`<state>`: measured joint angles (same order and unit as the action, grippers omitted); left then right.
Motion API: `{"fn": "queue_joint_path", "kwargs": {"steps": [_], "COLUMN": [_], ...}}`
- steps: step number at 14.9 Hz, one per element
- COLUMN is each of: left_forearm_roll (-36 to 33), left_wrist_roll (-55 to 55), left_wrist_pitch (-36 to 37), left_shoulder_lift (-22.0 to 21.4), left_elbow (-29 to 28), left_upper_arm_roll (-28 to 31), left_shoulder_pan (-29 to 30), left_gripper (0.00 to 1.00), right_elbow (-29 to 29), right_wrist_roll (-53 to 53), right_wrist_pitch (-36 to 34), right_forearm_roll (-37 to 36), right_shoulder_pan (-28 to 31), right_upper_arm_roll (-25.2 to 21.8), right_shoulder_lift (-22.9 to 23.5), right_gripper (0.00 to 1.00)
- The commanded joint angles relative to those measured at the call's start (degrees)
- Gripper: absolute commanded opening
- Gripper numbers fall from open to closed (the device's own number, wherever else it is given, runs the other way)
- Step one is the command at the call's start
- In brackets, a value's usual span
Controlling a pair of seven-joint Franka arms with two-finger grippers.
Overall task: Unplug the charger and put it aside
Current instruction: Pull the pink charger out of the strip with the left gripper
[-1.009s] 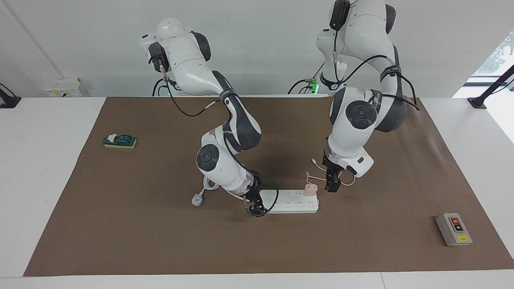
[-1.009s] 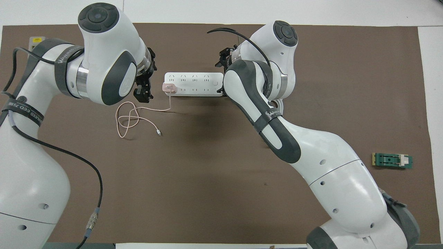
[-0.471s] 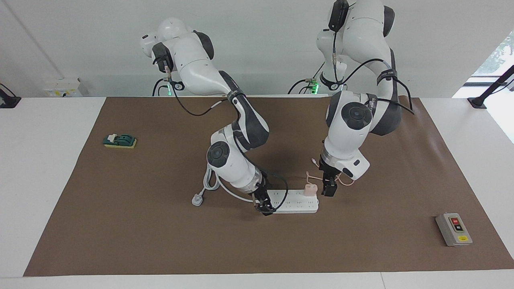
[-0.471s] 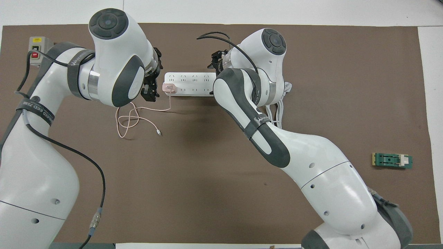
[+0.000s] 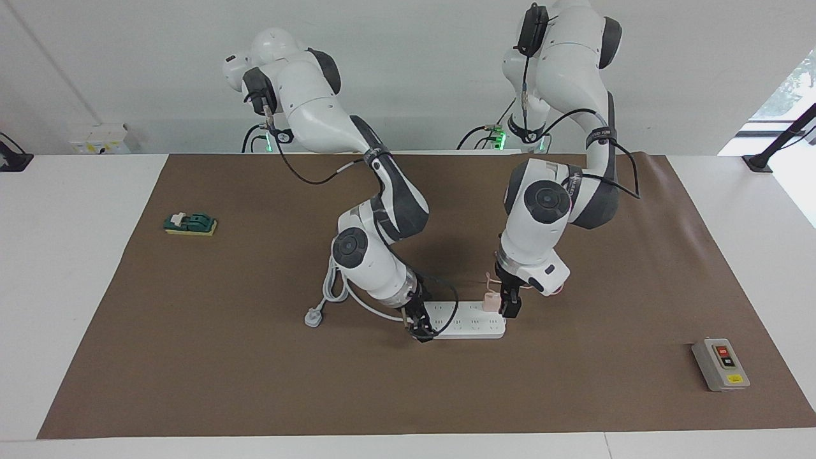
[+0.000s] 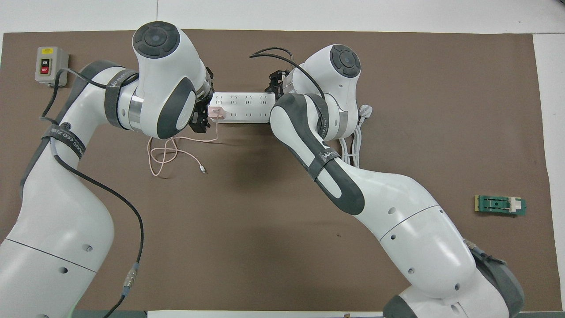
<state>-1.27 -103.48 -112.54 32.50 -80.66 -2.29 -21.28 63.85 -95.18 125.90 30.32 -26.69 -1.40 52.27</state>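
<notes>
Charger [image 5: 491, 301] is sitting plugged into power strip [image 5: 463, 319] end; left gripper [image 5: 508, 308] is hanging just beside it, right gripper [image 5: 422, 331] at opposite end; jaws' state cannot be told; strip should be pinned, pull straight up.

The facing camera looked from high across the table toward the robots. The overhead camera looked steeply down from above them. Both views shared the brown mat [image 5: 191, 357] [image 6: 247, 247].

Over the last second the left gripper [image 5: 508, 308] has slid in from beside the long white power strip [image 5: 464, 320] until it sits against the small pale pink cube charger [image 5: 490, 301]; the right gripper [image 5: 422, 329] shifted slightly along the strip's other end.
</notes>
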Motion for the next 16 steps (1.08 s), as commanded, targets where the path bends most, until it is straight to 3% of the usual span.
{"fn": "queue_joint_path", "kwargs": {"steps": [1, 10, 11, 12, 13, 15, 16], "left_forearm_roll": [-0.83, -0.92, -0.84, -0.92, -0.92, -1.1, -1.27], "left_wrist_roll": [-1.02, -1.11, -1.11, -1.11, -1.03, -1.02, -0.68], "left_wrist_pitch": [-3.65, -7.95, -8.66, -8.75, -8.75, -8.75, -8.75], "left_shoulder_lift": [-1.3, -2.27, -2.44, -2.45, -2.45, -2.45, -2.45], "left_elbow": [-4.06, -8.72, -9.25, -9.43, -9.25, -9.25, -9.25], "left_upper_arm_roll": [0.71, 0.71, 0.71, 0.71, 0.71, 0.8, 0.8], "left_shoulder_pan": [-0.78, -2.45, -2.54, -2.54, -2.54, -2.45, -2.54], "left_gripper": [1.0, 0.97, 0.95, 0.91, 0.86, 0.64, 0.47], "right_elbow": [3.82, 4.09, 4.08, 4.17, 4.26, 4.7, 5.13], "right_wrist_roll": [2.36, 3.59, 3.59, 3.59, 3.68, 3.51, 3.42], "right_wrist_pitch": [2.07, 2.07, 2.07, 2.15, 2.15, 2.5, 3.38], "right_forearm_roll": [0.44, 1.23, 1.23, 1.32, 1.32, 1.49, 1.75], "right_shoulder_pan": [0.05, 0.67, 0.67, 0.84, 0.85, 0.76, 0.67], "right_upper_arm_roll": [0.26, 0.35, 0.35, 0.35, 0.35, 0.43, 0.43], "right_shoulder_lift": [-1.9, -2.26, -2.26, -2.26, -2.26, -2.26, -2.26], "right_gripper": [1.0, 0.98, 0.87, 0.64, 0.49, 0.26, 0.15]}}
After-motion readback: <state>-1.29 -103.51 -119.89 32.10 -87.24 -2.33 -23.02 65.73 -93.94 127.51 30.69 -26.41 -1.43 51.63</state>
